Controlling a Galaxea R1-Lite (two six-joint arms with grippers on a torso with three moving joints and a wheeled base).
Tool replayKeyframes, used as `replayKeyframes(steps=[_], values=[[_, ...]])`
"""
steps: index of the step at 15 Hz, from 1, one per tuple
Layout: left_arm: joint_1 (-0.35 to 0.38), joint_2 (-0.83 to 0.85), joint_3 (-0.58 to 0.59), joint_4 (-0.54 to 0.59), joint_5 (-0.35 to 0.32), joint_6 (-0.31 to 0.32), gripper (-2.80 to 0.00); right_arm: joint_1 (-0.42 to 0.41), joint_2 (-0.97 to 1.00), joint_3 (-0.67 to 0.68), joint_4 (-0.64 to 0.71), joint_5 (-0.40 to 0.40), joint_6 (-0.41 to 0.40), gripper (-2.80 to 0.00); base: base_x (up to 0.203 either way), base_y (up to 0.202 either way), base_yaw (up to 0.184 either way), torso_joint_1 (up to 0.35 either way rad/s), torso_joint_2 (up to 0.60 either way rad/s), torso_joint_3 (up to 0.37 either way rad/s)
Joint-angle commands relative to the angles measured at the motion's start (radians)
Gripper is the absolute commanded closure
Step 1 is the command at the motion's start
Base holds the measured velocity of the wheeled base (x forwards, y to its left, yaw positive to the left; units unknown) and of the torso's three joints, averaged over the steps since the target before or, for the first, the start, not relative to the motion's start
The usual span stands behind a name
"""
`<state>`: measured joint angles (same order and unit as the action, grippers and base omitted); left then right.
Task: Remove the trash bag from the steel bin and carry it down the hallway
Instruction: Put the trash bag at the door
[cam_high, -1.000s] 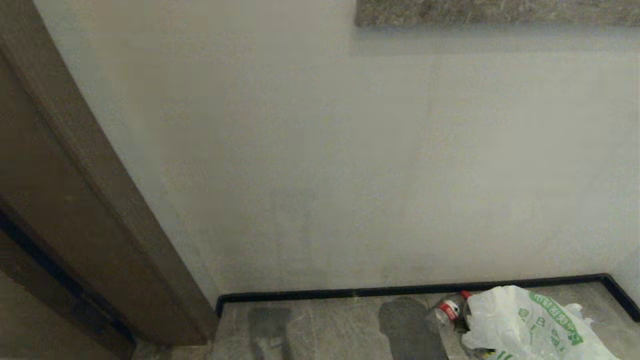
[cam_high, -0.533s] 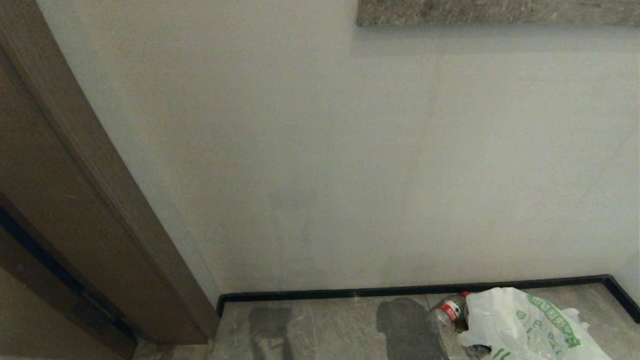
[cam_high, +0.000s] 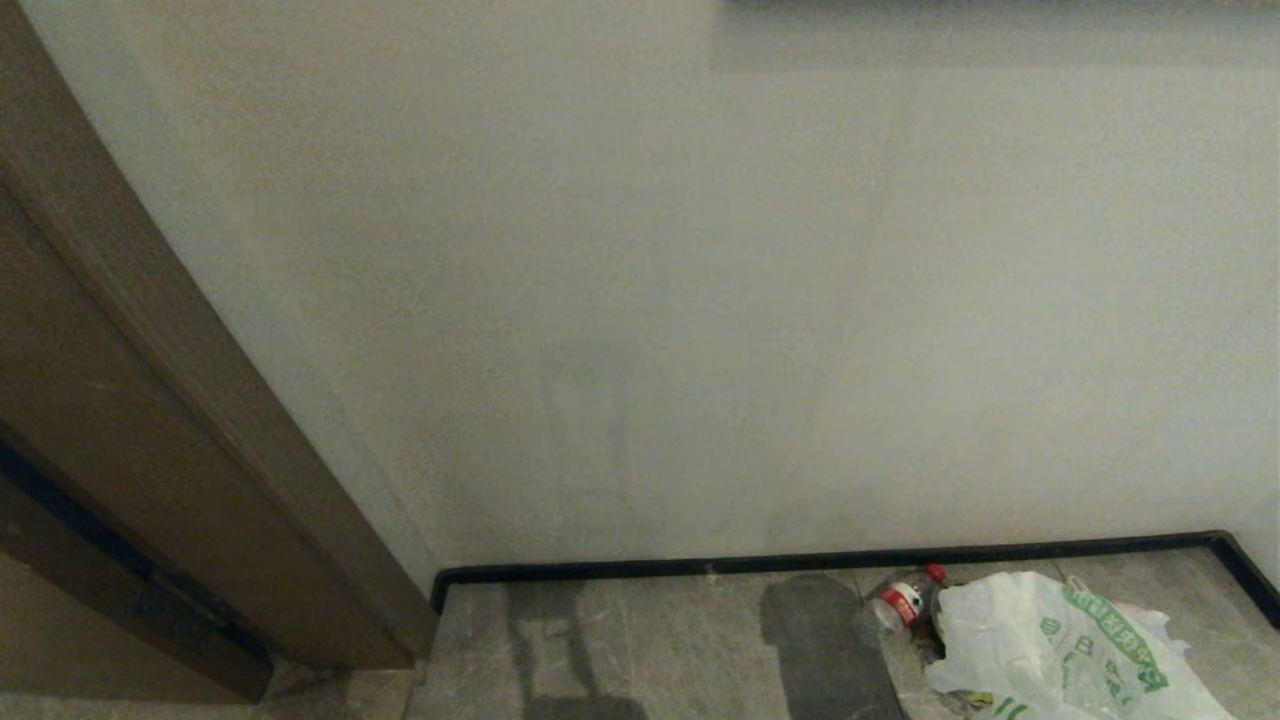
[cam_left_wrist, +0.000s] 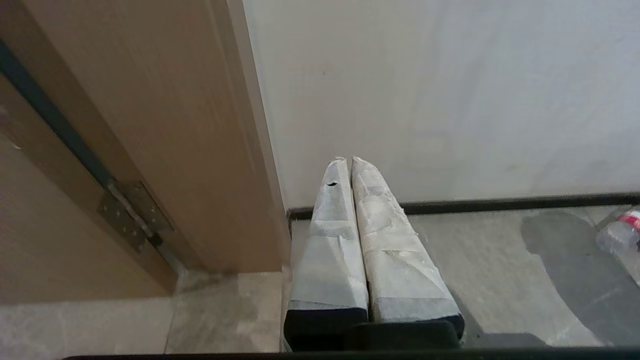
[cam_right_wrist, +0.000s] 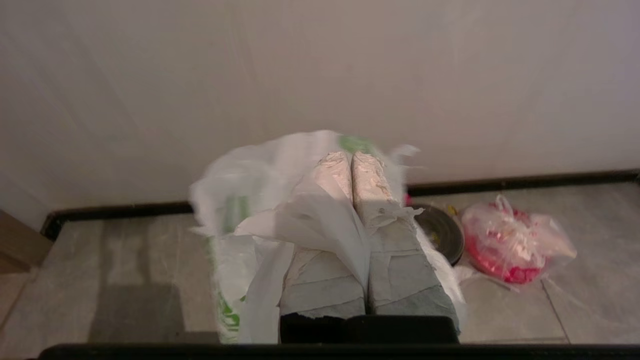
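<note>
The hallway's off-white wall (cam_high: 700, 300) has slid up as my view tips down. My right end effector (cam_right_wrist: 351, 160) stays pinched on the trash bag (cam_right_wrist: 260, 200), clear of any bin, beside a plastic bottle (cam_high: 903, 603); my left end effector (cam_left_wrist: 350, 162) is closed, empty.

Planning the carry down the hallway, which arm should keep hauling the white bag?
Right. The right gripper is shut on the thin white green-printed plastic trash bag; the left gripper is shut on nothing, by the brown door frame.
</note>
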<state>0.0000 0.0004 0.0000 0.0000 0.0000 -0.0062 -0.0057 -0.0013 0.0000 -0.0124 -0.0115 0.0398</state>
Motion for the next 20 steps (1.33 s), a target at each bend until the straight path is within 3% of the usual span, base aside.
replayKeyframes(steps=[1,20], values=[[0.000,0.000,0.000,0.000,0.000,0.000,0.00,0.001,0.000,0.002,-0.001,0.000,0.000,0.00,0.000,0.000,0.000,-0.001,0.01,-0.199],[0.000,0.000,0.000,0.000,0.000,-0.001,0.00,0.001,0.000,0.002,0.000,0.001,0.000,0.00,0.000,0.000,0.000,0.001,0.00,-0.196]])
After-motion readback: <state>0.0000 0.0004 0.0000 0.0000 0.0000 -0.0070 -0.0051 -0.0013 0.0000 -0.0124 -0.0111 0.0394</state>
